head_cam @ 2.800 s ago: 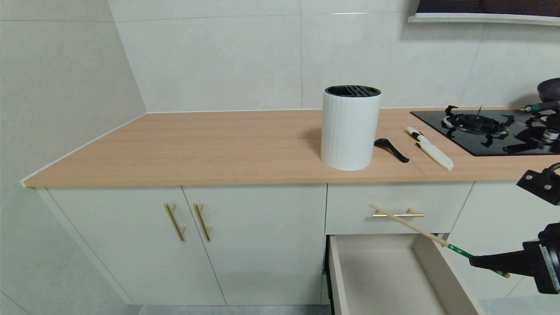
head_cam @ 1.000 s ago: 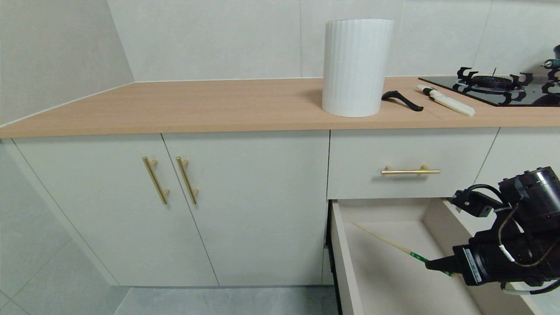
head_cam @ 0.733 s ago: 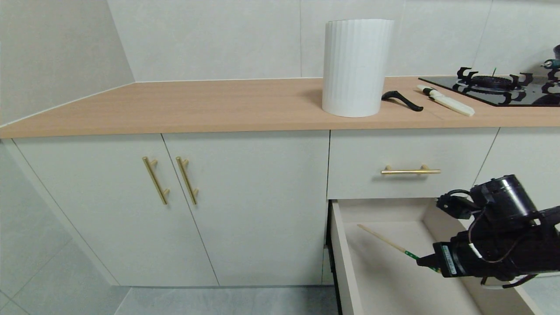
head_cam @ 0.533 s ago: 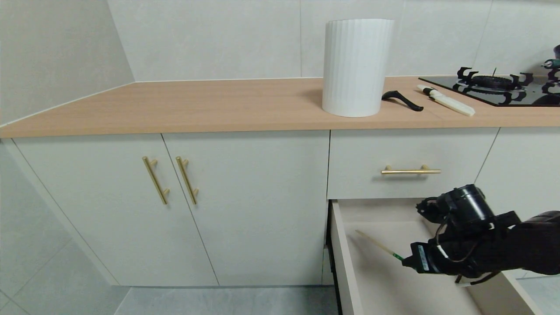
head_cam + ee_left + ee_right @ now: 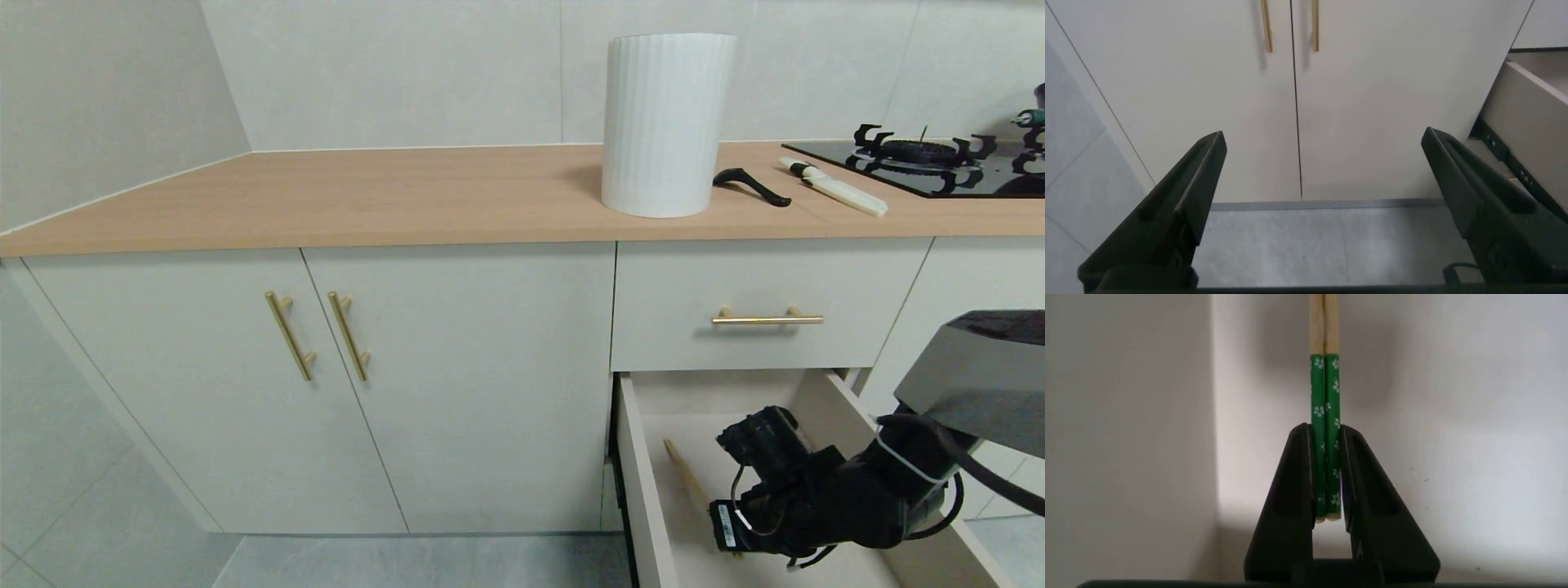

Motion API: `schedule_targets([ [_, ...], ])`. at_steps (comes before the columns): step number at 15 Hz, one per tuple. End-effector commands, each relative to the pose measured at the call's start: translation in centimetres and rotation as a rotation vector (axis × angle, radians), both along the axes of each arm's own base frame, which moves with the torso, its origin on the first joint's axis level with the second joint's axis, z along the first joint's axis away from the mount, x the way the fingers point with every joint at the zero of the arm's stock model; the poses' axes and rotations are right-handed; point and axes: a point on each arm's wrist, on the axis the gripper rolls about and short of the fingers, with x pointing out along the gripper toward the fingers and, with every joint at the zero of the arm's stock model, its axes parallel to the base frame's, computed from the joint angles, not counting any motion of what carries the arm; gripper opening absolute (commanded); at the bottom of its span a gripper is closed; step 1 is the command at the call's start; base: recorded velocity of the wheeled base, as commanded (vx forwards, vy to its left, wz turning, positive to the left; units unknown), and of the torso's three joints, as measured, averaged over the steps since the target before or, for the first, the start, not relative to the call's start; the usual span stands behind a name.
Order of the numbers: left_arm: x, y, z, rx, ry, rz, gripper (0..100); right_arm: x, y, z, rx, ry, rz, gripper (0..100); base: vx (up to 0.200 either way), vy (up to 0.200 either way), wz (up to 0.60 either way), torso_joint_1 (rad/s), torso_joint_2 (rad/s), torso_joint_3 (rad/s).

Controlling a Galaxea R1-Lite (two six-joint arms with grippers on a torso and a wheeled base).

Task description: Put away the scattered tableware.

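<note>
Wooden chopsticks (image 5: 1324,392) low inside the open drawer (image 5: 636,457), clamped at their green ends by the right gripper (image 5: 1326,434).
Risk: tips lie close to the drawer's left wall; a release from this tilt may let the pair roll apart or catch the wall.
</note>
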Motion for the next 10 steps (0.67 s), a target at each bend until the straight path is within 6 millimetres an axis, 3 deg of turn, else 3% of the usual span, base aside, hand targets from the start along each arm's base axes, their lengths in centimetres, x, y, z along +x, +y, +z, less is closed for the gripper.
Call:
schedule_targets([
  [1,0.0,0.0,0.0,0.0,0.0,0.001,100,-0.13,0.14,-1.65,-0.033,0.042,0.001,0,0.0,0.0,0.0,0.0,0.0,0.0],
  [10,0.0,0.0,0.0,0.0,0.0,0.001,100,0.29,0.21,-2.01,-0.043,0.0,-0.018,0,0.0,0.0,0.0,0.0,0.0,0.0],
])
